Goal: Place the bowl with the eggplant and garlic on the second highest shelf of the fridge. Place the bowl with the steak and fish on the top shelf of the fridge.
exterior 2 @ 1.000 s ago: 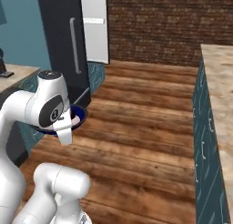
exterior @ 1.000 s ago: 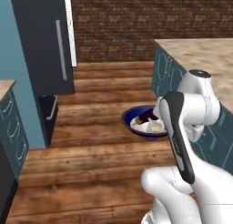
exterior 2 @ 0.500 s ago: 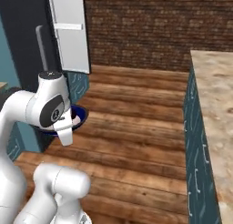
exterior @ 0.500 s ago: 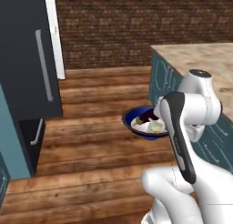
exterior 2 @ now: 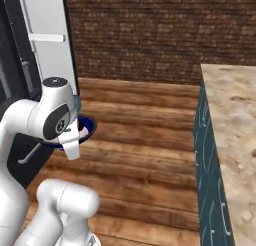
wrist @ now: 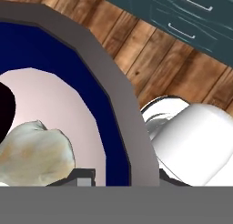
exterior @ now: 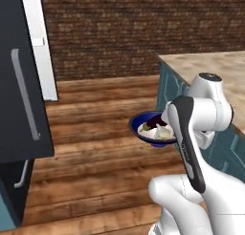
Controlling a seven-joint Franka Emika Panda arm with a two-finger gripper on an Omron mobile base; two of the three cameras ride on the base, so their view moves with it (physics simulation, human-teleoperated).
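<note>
Right now the round dark blue bowl with a pale inside [exterior: 152, 131] hangs in the air above the brown wooden plank floor [exterior: 100, 172], carried at the end of the white arm. Inside it lie the small pale greenish-white garlic bulb [exterior: 164, 131] and, at about 12 o'clock from it, the dark purple-black eggplant [exterior: 154, 121]. In the hand view the two-finger gripper [wrist: 125, 175] is clamped over the bowl's grey rim [wrist: 119, 100], one dark tip inside and one outside, with the garlic [wrist: 34, 152] lying close to the inner tip. The tall black fridge with a long silver handle [exterior: 21, 86] stands at 9 o'clock from the bowl, well apart from it, its white door [exterior 2: 47, 40] swung open. A teal cabinet with a beige stone top [exterior 2: 227, 140] stands at 3 o'clock.
</note>
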